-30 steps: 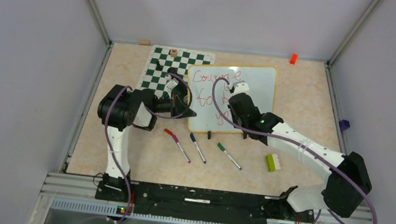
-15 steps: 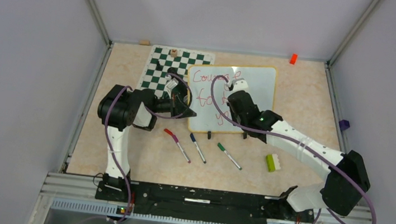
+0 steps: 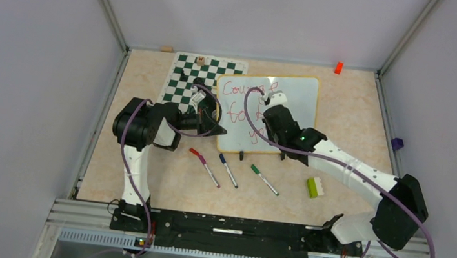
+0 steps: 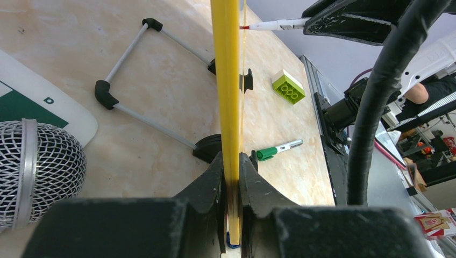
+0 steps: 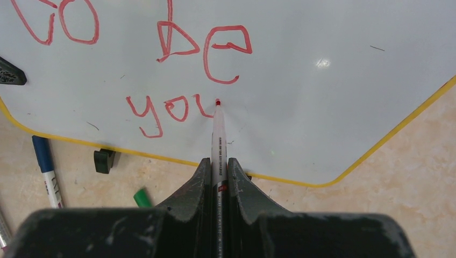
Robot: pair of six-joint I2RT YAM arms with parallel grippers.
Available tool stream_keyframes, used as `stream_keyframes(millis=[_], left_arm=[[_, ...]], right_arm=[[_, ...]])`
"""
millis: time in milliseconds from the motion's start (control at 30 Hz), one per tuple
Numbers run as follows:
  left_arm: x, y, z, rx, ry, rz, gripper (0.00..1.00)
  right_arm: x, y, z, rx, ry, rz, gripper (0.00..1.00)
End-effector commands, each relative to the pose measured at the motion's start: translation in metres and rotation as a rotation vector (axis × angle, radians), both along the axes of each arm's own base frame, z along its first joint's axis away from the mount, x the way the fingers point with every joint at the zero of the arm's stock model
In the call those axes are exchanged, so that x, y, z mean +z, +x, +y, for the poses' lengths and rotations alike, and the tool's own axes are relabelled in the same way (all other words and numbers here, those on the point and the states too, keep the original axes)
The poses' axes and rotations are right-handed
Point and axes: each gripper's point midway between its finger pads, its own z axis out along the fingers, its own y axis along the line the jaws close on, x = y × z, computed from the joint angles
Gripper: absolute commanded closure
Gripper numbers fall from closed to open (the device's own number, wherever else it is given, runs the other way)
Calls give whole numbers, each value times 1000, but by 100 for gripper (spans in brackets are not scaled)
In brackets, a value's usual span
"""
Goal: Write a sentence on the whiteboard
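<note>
The whiteboard (image 3: 297,101), white with a yellow rim, stands tilted at the table's middle back. The red sentence (image 3: 241,90) shows on it, partly hidden by my right arm. In the right wrist view I read "to", "be" (image 5: 207,48) and "you" (image 5: 161,110). My right gripper (image 3: 271,116) (image 5: 218,161) is shut on a red marker (image 5: 218,134). Its tip touches the board at the end of the last stroke of "you". My left gripper (image 3: 216,129) (image 4: 231,158) is shut on the board's yellow rim (image 4: 230,80), at its left edge.
A green-and-white chess mat (image 3: 182,85) lies left of the board. Red (image 3: 204,165), blue (image 3: 228,170) and green (image 3: 264,179) markers lie in front of it, and a lime brick (image 3: 314,187) to the right. An orange block (image 3: 338,67) sits at the back. A microphone (image 4: 37,161) shows by my left gripper.
My right gripper has shifted a little left and back along the board with the marker, mostly in the first half second. The left gripper and the board have not moved.
</note>
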Motion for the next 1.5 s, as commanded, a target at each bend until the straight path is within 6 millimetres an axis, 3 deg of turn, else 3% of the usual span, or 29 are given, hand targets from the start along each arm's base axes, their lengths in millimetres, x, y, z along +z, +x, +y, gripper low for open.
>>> stream_keyframes(millis=[0, 300, 667, 967, 1167, 1233, 1367, 1467], left_arm=[[17, -1, 2, -16, -9, -175, 100], [17, -1, 2, -16, -9, -176, 100], [18, -1, 2, -17, -10, -178, 97], [24, -1, 5, -3, -13, -181, 63], [36, -4, 19, 29, -13, -184, 6], [42, -4, 27, 70, -12, -206, 1], [55, -2, 44, 201, -15, -234, 1], [53, 12, 60, 376, 2, -30, 1]], right_arm=[[2, 1, -11, -41, 22, -22, 100], [2, -2, -18, -58, 11, -27, 100], [21, -8, -12, -15, 71, -37, 100], [49, -18, -13, 27, 155, -104, 100], [55, -20, -17, 21, 183, -136, 100], [57, -21, -18, 19, 190, -144, 100], [66, -21, -20, 18, 206, -167, 100], [77, -21, -24, 10, 217, -200, 100]])
